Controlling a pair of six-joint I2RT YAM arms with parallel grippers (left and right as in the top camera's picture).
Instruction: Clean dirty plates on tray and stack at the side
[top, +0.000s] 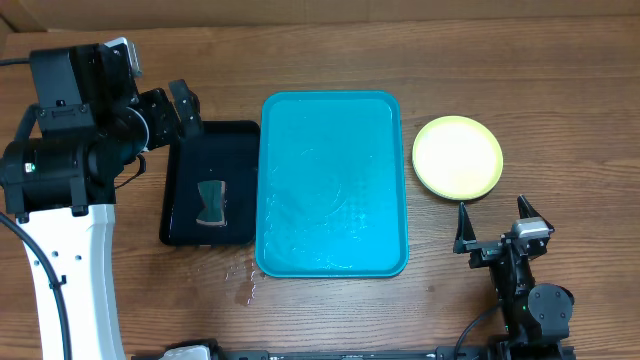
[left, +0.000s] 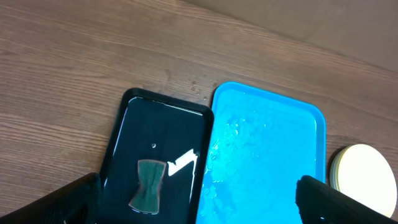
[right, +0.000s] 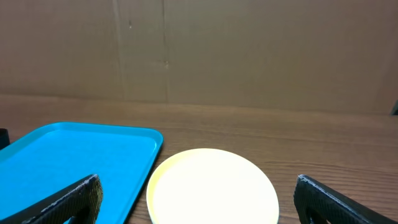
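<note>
Left claw (top: 172, 112) and right claw (top: 491, 215) stand open, empty. Tray (top: 333, 180) bare but wet; plates (top: 458, 156) sit stacked just right of it, yellow-green on top. Task appears finished.

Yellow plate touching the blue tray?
Apart. Overhead shows a narrow strip of bare table between the plate and the right rim of the tray.
</note>
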